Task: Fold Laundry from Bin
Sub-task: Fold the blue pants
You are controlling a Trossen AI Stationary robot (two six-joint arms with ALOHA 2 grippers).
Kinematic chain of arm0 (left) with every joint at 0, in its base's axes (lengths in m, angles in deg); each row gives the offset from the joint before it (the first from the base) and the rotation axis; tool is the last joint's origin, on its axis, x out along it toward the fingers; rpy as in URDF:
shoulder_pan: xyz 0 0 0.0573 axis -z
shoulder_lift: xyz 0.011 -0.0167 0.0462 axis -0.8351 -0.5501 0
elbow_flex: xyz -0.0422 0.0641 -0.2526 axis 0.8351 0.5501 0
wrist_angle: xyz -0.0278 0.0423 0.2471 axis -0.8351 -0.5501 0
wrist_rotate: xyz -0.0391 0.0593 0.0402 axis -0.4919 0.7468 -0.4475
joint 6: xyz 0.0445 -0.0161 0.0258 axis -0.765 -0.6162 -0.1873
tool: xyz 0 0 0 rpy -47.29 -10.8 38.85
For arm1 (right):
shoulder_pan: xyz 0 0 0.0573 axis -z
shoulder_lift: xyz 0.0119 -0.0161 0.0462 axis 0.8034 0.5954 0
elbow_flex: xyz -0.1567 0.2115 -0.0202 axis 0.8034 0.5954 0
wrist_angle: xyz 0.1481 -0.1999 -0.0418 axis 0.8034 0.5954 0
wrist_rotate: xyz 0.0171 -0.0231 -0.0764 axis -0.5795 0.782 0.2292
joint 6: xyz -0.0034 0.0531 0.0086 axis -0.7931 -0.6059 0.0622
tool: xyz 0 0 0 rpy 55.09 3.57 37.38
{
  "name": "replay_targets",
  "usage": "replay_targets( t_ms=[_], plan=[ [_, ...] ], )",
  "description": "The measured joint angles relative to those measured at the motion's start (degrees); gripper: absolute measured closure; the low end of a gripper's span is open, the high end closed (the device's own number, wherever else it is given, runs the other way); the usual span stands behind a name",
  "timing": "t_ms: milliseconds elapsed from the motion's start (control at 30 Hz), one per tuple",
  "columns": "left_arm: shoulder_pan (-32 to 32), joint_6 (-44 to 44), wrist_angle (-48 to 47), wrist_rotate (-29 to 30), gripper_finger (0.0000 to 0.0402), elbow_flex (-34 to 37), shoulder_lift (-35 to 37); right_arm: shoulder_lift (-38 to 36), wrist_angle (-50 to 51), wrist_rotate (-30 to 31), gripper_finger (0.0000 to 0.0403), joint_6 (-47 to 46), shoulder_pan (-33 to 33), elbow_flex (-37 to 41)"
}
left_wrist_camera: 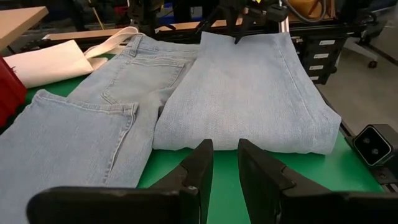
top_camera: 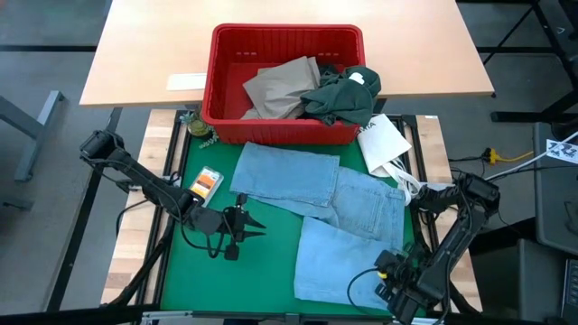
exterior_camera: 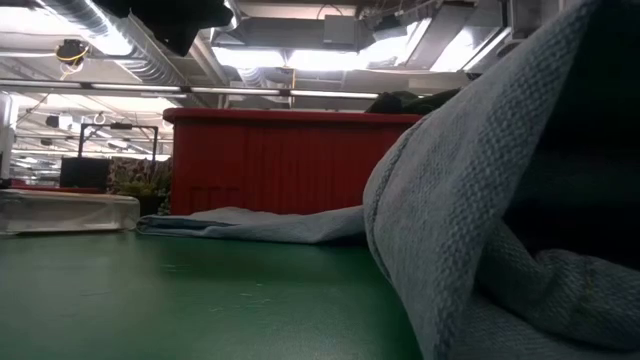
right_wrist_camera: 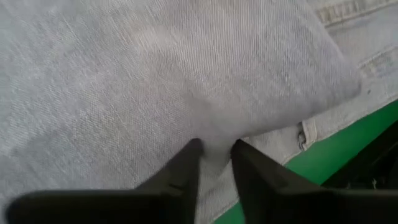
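Light blue jeans [top_camera: 343, 208] lie spread on the green mat [top_camera: 208, 271], with one leg folded over toward the near edge. My right gripper [top_camera: 390, 271] [right_wrist_camera: 216, 158] is shut on that folded part, near the mat's near right corner. My left gripper [top_camera: 244, 226] [left_wrist_camera: 225, 168] hovers left of the jeans, its fingers a narrow gap apart with nothing between them. The red bin [top_camera: 226, 81] stands at the far side. In it are tan trousers [top_camera: 280, 86] and a dark green garment [top_camera: 343, 95], which drapes over the rim. My right gripper pinches a small bunch of the jeans' cloth [right_wrist_camera: 214, 140] between its two fingers, on the folded-over leg near its right edge. The fingers come from above, pointing down. The cloth around them is raised off the mat. Whether one layer or several is held, I cannot tell.
A white bag [top_camera: 384, 140] lies at the bin's near right corner, partly under the jeans' waist. A small orange packet [top_camera: 206, 182] lies on the mat's left side. A wooden table [top_camera: 135, 54] stands behind the bin. Bare mat shows at the near left.
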Motion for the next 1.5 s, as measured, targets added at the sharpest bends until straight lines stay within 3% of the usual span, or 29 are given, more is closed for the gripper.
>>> replay_targets(
  t_ms=[67, 133, 300, 600, 800, 1333, 1500],
  plan=[
    [0.00, 0.00, 0.00, 0.00, 0.0331, 0.00, 0.00, -0.02, -0.04, 0.41, 0.0376, 0.86, 0.00, 0.00],
    [0.00, 0.00, 0.00, 0.00, 0.0331, 0.00, 0.00, -0.02, -0.04, 0.43, 0.0393, 1.48, 0.04, 0.00],
    [0.02, 0.00, 0.00, 0.00, 0.0331, 0.00, 0.00, -0.01, 2.99, -3.53, 0.0382, 1.42, 0.04, -2.09],
    [0.02, 0.00, 0.00, 0.00, 0.0331, 0.00, 0.00, -0.12, 22.27, -6.76, 0.0394, 1.39, 0.04, -13.09],
    [0.02, 0.32, -0.02, 0.00, 0.0331, 0.00, 0.00, -0.13, 19.83, -10.95, 0.0393, 2.11, 0.02, -10.93],
    [0.02, 1.97, 1.25, -0.58, 0.0331, 0.00, -0.02, -0.11, 16.32, -11.74, 0.0387, 4.45, 0.02, -7.65],
    [0.02, 1.95, 1.25, -2.70, 0.0326, 0.00, -0.02, -0.11, 16.11, -12.10, 0.0348, 4.45, 0.04, -7.63]
  ],
)
